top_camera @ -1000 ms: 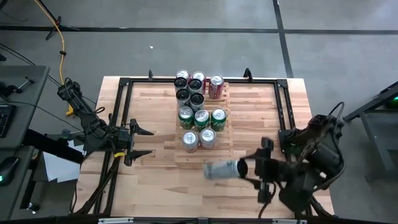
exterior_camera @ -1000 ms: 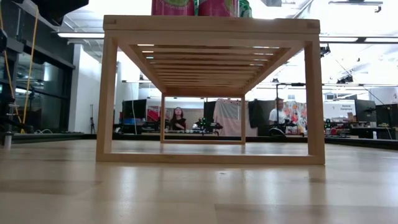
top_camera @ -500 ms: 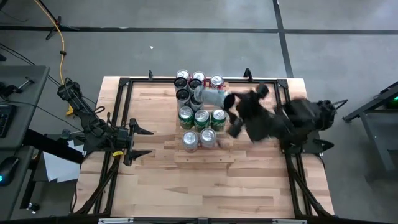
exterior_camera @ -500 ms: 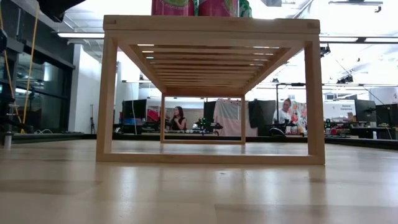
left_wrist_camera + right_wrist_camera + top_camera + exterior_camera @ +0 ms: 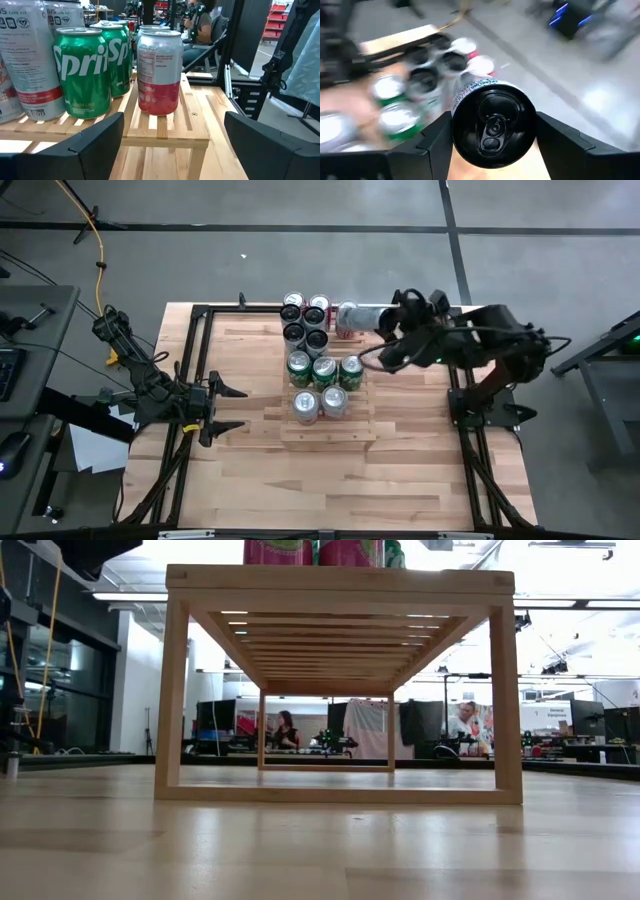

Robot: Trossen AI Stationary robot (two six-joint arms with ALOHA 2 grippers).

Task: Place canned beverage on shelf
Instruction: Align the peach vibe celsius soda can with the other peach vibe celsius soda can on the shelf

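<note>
The shelf (image 5: 325, 428), a light-wood slatted rack, stands mid-table with several cans upright on it: green ones (image 5: 324, 368), silver ones (image 5: 318, 404), dark-topped ones (image 5: 304, 332) and a red-and-white one (image 5: 158, 70). My right gripper (image 5: 380, 318) is shut on a silver canned beverage (image 5: 358, 314) with a black top. It holds the can on its side above the shelf's far right corner, over the red-and-white can. My left gripper (image 5: 232, 408) waits open left of the shelf, its fingers (image 5: 95, 145) level and facing the cans. The low view shows the shelf's frame (image 5: 340, 585) from the side. My right gripper pinches the can's round wall (image 5: 460, 97) near its top end, one finger (image 5: 432, 145) on each side. The can lies along the fingers, its black top (image 5: 493, 125) toward the wrist and its bottom toward the table's left. It is lifted clear, slanting slightly down.
A black metal frame (image 5: 455, 360) runs round the tabletop beside both arms. The shelf's near end (image 5: 328, 430) and the slats to the right of the green cans (image 5: 192, 117) are bare. People sit in the room beyond the table (image 5: 285, 730).
My right gripper has swung from the table's near right side toward the far edge, passing along the shelf's right side and rising a little. It has turned as it went. The can has travelled with it, still on its side, and now hangs over the shelf's far right corner.
</note>
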